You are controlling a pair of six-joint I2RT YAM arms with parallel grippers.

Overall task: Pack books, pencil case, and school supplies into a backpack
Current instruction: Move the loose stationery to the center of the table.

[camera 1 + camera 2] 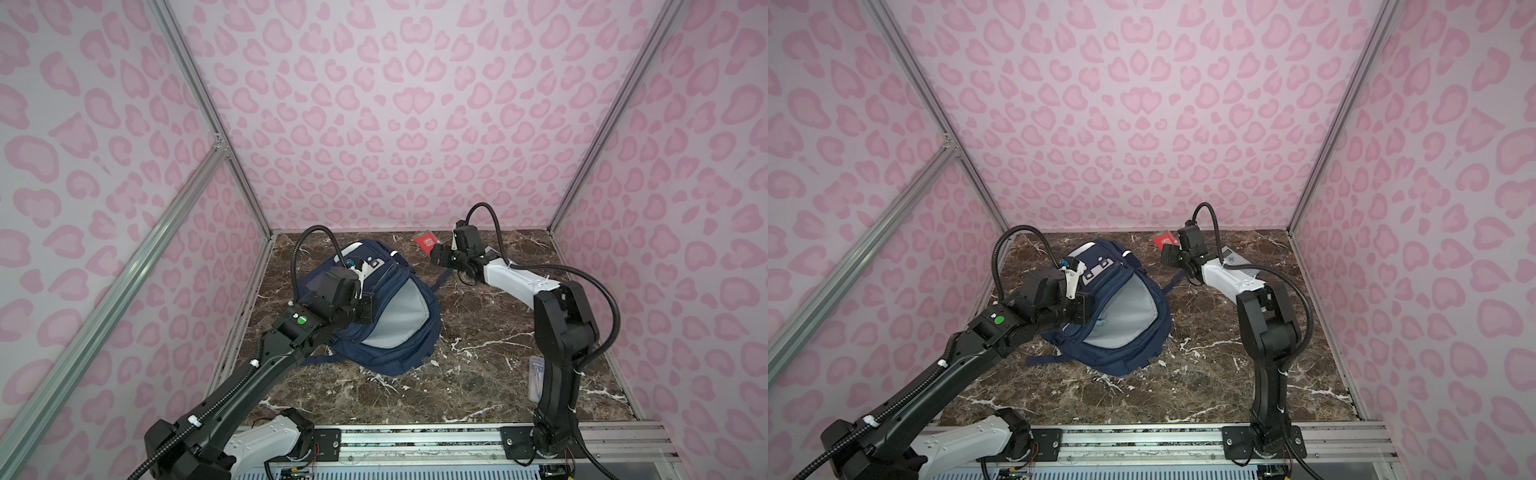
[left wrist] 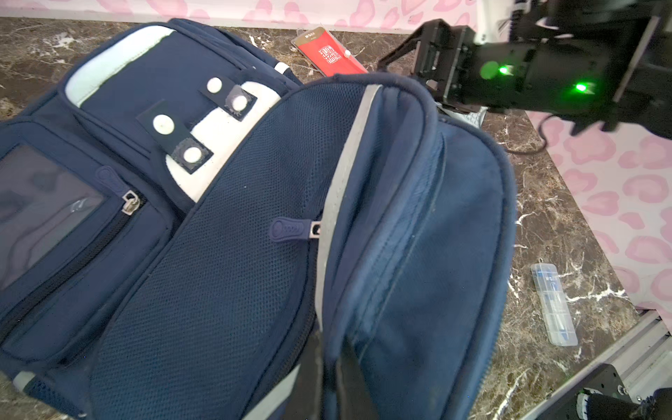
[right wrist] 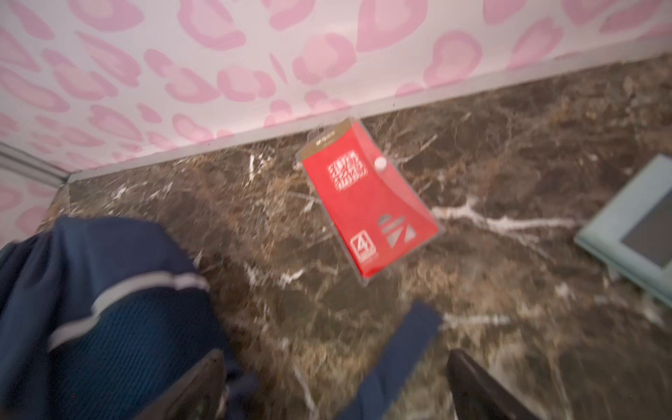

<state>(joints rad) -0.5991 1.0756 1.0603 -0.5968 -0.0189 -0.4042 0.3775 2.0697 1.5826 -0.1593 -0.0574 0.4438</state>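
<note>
Backpack lies open on table, left claw pinched shut on its flap edge. Right claw wide open, empty, hovering near red pack. Red pack, calculator, clear ruler pack not yet packed; books, pencil case unseen.

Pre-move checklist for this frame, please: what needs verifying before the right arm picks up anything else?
1. left gripper shut on the backpack: ok.
2. Main compartment open, grey lining showing: ok.
3. right gripper open and empty: ok.
4. red pack flat on the table, apart from the backpack: ok.
5. Whether books and pencil case are inside: cannot tell.
</note>
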